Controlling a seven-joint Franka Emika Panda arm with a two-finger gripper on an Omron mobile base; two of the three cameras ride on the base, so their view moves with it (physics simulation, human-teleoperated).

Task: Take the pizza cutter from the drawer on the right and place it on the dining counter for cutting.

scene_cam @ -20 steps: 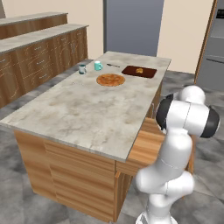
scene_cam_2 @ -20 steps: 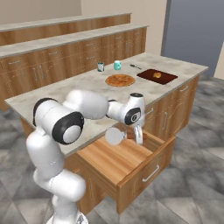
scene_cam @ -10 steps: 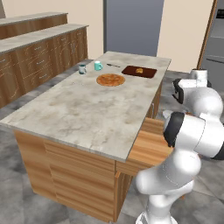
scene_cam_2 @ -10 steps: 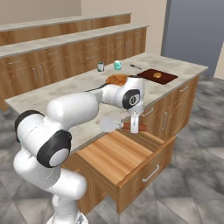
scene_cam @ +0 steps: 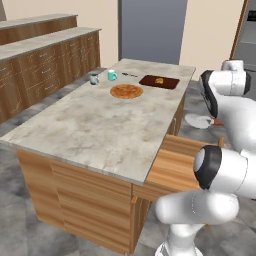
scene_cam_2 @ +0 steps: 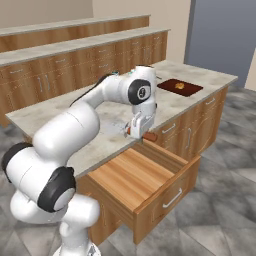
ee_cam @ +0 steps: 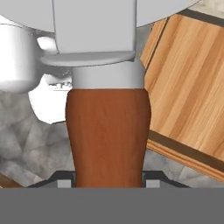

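Now end effector (scene_cam_2: 138,131) gripping pizza cutter (scene_cam_2: 131,129) (not yet over counter), drawer (scene_cam_2: 145,185) open.

Beige-grey marbled stone top of the dining counter (scene_cam: 95,130), wood-panelled brown base. Light wood-grain box drawer (scene_cam_2: 135,182), slim silver bar handle. Pizza cutter (ee_cam: 107,131): red-brown wooden handle, silver-white disc blade. On the top: golden-orange round pizza (scene_cam: 126,91), dark brown cutting board (scene_cam: 159,81), two small teal mugs (scene_cam: 112,75). Floor grey mottled stone. White arm, dark joints.
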